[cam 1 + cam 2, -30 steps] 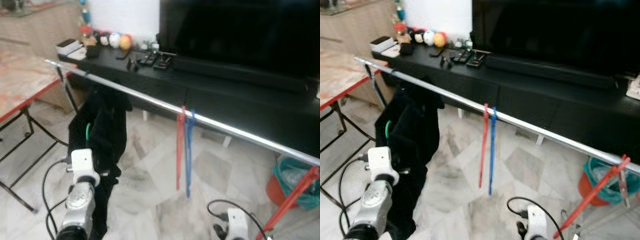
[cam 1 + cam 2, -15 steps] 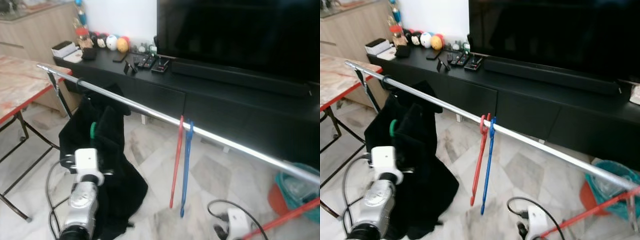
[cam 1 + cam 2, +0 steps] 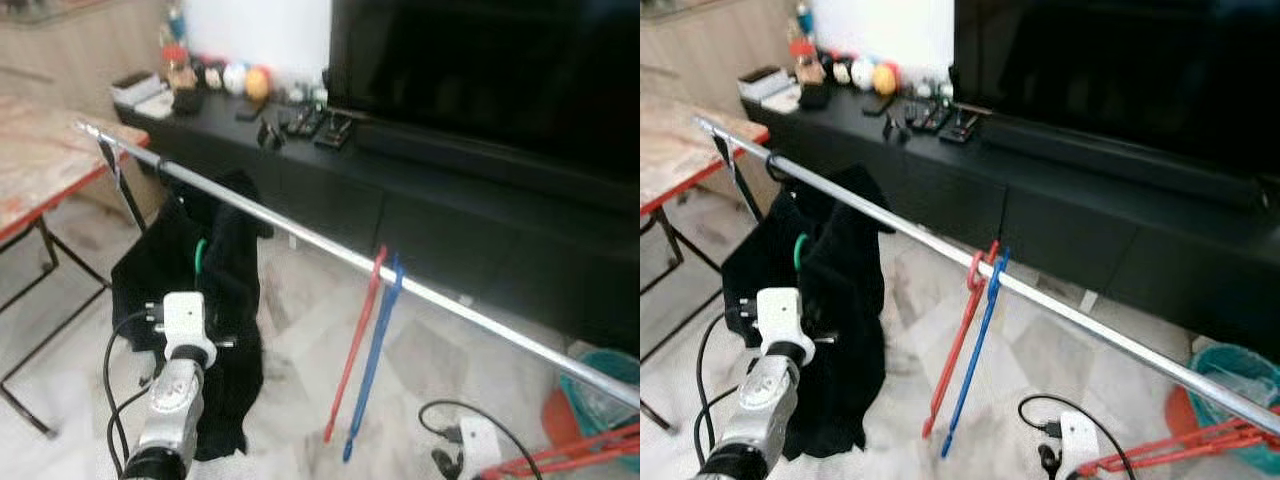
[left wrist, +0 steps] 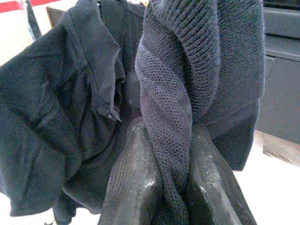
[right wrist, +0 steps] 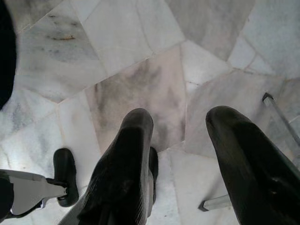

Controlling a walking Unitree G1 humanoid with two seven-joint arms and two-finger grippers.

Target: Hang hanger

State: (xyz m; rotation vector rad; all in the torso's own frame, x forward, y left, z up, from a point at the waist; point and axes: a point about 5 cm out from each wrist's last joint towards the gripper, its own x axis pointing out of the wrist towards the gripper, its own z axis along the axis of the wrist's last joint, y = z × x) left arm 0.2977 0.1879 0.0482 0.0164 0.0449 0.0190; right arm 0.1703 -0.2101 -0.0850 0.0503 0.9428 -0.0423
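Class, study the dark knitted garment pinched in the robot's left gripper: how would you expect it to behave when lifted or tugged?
The dark knitted garment is probably floppy: it bunches into a twisted fold between the left gripper fingers. It looks thick-knit, so likely stretchy under a tug and not slippery. Hanging from the left gripper with a green hanger, it would likely swing rather than resist.

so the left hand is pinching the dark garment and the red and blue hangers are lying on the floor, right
Not quite. The left hand does pinch the dark garment, but the red hanger and blue hanger are not on the floor: the right eye view shows both hooked over the metal rail, hanging down side by side.
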